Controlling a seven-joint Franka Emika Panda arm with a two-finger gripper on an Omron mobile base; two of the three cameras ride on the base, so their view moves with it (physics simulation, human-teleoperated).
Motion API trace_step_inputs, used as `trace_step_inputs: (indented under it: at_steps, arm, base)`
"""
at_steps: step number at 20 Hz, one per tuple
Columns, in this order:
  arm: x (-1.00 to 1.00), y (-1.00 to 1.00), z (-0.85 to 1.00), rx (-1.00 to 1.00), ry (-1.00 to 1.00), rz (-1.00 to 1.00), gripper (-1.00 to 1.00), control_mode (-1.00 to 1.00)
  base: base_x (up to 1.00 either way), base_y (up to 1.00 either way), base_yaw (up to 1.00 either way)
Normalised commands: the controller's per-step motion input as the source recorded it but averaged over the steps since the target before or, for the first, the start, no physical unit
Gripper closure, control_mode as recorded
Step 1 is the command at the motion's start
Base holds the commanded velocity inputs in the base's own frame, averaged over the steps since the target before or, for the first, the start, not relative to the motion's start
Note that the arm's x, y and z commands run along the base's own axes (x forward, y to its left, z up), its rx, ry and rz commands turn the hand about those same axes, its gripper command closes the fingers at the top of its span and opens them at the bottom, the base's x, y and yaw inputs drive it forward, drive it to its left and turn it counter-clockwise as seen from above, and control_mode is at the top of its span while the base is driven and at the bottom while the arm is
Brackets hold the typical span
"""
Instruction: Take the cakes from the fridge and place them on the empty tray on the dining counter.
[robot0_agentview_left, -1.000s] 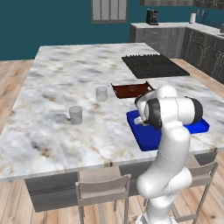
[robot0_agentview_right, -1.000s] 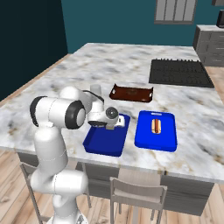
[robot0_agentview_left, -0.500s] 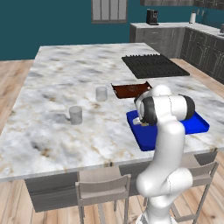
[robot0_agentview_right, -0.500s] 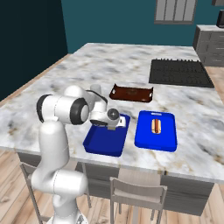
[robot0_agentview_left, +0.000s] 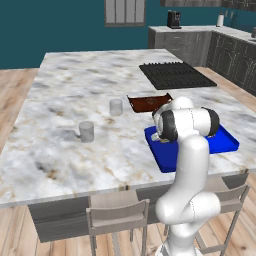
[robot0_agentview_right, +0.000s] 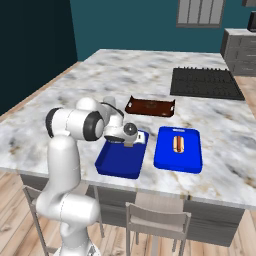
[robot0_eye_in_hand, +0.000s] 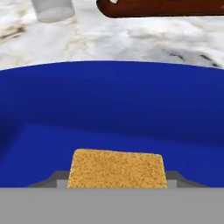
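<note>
A white robot arm reaches over the near edge of the marbled worktop (robot0_agentview_right: 60, 95), its tool (robot0_agentview_right: 131, 140) hanging low over the plain blue tray (robot0_agentview_right: 117, 162). In the hand view the yellow-orange cake (robot0_eye_in_hand: 117, 169) sits squarely between the tool's tips, its speckled broad face toward the camera and its long axis running side to side across the tool; whether the tips press on the cake or stand just clear of it cannot be told, nor whether the cake rests on the tray floor. The tray lies close to the worktop's near edge, its long axis running from that edge toward the far side, and its floor around the cake is bare blue out to the low rim. Just beside the tray, on the arm's right, lies a second blue tray (robot0_agentview_right: 178, 148) carrying a hot-dog-like item (robot0_agentview_right: 177, 143), parallel to the first with a narrow strip of marble between them. Beyond the plain tray, a dark brown tray (robot0_agentview_right: 150, 106) lies crosswise. To the left of the plain tray, two small grey cups (robot0_agentview_left: 86, 131) stand well apart from it on open marble. Farther off, a black cooktop (robot0_agentview_left: 176, 75) is set into the worktop, with wide open marble to its left. Grey stools (robot0_agentview_left: 117, 216) stand tucked under the near edge.
</note>
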Motion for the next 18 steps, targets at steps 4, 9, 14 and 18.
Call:
trace_step_inputs:
  at_steps: [4,9,14,18]
  arm:
    - [0.00,0.00,-0.16,0.00,0.01,0.00,-1.00,-1.00]
    - [0.00,-0.01,0.00,0.00,0.00,0.00,-1.00,-1.00]
    - [-0.01,-0.07,0.24,0.00,0.00,0.00,-1.00,-1.00]
    - [-0.08,-0.12,0.27,0.00,0.00,0.00,-1.00,-1.00]
  base:
    - [0.00,0.00,0.00]
    - [0.00,0.00,0.00]
    - [0.00,0.00,0.00]
    - [0.00,0.00,0.00]
